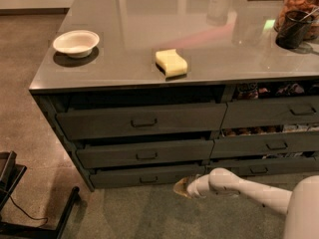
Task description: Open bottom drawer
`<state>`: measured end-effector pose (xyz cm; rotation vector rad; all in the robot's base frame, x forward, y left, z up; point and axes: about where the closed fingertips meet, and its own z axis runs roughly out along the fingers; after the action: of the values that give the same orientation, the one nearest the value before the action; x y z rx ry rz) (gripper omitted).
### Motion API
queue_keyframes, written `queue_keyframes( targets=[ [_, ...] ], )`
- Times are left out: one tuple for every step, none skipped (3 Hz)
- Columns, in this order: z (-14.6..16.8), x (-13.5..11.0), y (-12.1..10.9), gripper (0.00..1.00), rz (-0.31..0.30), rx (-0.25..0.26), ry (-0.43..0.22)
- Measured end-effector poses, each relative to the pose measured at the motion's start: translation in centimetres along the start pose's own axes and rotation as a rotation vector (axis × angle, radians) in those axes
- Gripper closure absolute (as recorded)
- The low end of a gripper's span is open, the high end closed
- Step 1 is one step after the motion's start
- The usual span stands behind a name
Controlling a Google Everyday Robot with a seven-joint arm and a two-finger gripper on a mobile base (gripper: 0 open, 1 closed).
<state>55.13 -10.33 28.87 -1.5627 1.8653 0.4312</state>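
The bottom drawer (144,175) is the long, slim, dark grey front at the foot of the wider left stack. It has a small loop handle (148,179) at its centre and looks slightly ajar, like the two taller drawers above it. My gripper (181,187) is at the end of the white arm (239,187) that comes in from the lower right. It hangs low over the floor, just in front of the drawer's right end and to the right of the handle.
On the grey counter top (129,24) are a white bowl (76,43), a yellow sponge (171,62), a dark cup (293,29) and a snack jar (301,1). A narrower drawer stack (271,144) stands to the right. A black frame (20,203) sits on the floor at lower left.
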Motion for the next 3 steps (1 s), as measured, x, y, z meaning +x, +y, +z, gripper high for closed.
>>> queue_keyframes(
  targets=[
    [2.2, 0.3, 0.1, 0.61, -0.018, 0.003, -0.015],
    [3.8, 0.5, 0.0, 0.38, -0.041, 0.001, -0.008],
    [5.0, 0.8, -0.4, 0.28, -0.055, 0.003, 0.001]
  ],
)
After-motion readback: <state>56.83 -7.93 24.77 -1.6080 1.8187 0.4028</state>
